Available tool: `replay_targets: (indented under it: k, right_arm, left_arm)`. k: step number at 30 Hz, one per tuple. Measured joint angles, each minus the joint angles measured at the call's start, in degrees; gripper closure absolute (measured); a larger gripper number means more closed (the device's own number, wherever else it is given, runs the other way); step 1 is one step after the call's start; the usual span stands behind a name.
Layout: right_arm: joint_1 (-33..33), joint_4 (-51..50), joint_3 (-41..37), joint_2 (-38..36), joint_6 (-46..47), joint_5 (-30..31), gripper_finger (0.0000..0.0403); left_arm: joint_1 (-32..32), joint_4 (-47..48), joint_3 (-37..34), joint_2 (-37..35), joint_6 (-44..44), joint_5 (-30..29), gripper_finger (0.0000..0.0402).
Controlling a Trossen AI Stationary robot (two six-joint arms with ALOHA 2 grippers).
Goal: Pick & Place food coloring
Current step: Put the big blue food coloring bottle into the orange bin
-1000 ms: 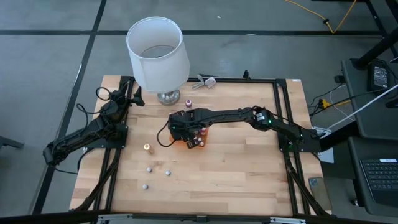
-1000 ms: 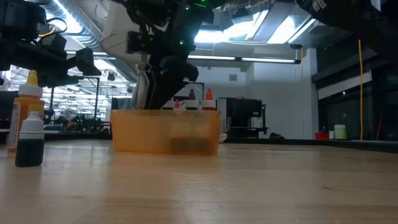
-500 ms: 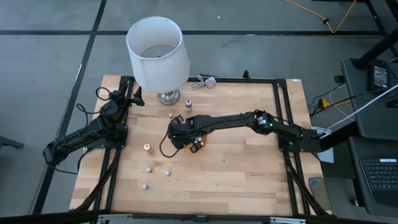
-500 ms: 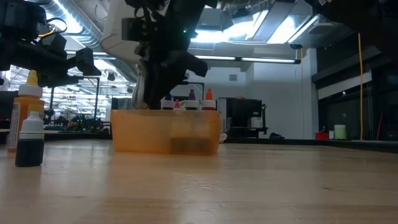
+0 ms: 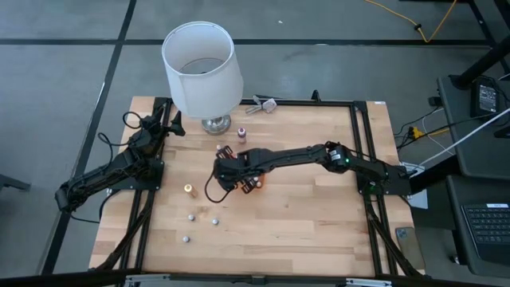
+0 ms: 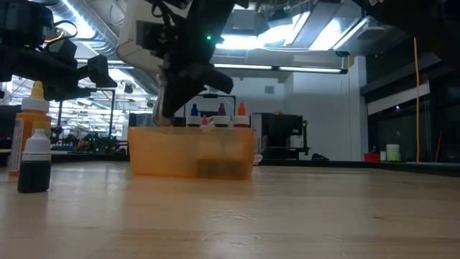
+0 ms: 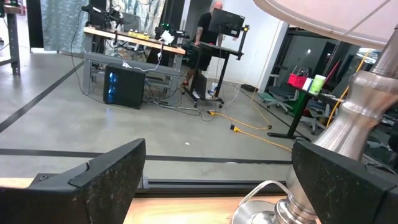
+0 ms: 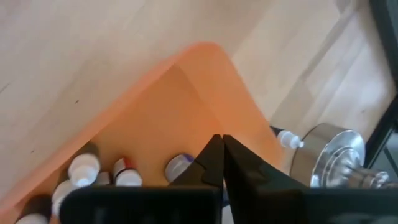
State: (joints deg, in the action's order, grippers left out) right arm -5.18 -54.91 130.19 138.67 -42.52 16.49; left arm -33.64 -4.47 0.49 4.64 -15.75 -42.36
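My right gripper (image 8: 221, 147) is shut and empty. It hovers above the far-left corner of the orange tray (image 8: 186, 93), just over its rim in the low view (image 6: 164, 119). Several food coloring bottles (image 8: 127, 175) stand in the tray, their coloured caps showing above its wall (image 6: 221, 110). More bottles stand loose on the table to the tray's left and near side: an orange one (image 5: 189, 190) and small ones (image 5: 192, 215) (image 5: 215, 221). One bottle (image 8: 283, 137) stands by the lamp base. My left gripper (image 5: 170, 121) is open and waits at the far-left edge.
A big white-shaded lamp (image 5: 202, 68) stands at the far edge, its metal base (image 8: 326, 155) close behind the tray. A purple bottle (image 5: 241, 132) stands right of the base. A metal object (image 5: 264, 103) lies at the far edge. Bare wood lies right of the tray.
My right gripper has risen from inside the tray to just above its rim and has shifted a little toward the table's left. The tray and the loose bottles have stayed where they were.
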Motion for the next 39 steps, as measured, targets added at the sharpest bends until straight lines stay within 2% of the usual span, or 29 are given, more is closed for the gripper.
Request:
replay_targets:
  k: [6, 11, 19, 26, 39]
  right_arm:
    - [0.8, 1.1, -0.1, 1.6, -0.3, 0.9, 0.0395]
    - [0.8, 0.9, -0.1, 2.5, -2.7, 6.1, 0.0394]
    - [0.8, 1.0, -2.1, 2.5, -2.8, 10.0, 0.0398]
    - [0.9, -0.9, -2.1, 2.5, 3.1, 10.9, 0.0399]
    - [0.8, -4.0, -2.1, 2.5, 4.4, 10.9, 0.0398]
  left_arm:
    - [0.0, 0.0, 0.0, 0.0, 0.0, 0.0, 0.0010]
    - [0.0, 0.0, 0.0, 0.0, 0.0, 0.0, 0.0010]
    - [0.0, 0.0, 0.0, 0.0, 0.0, 0.0, 0.0010]
    - [0.0, 0.0, 0.0, 0.0, 0.0, 0.0, 0.0010]
    - [0.0, 0.0, 0.0, 0.0, 0.0, 0.0, 0.0010]
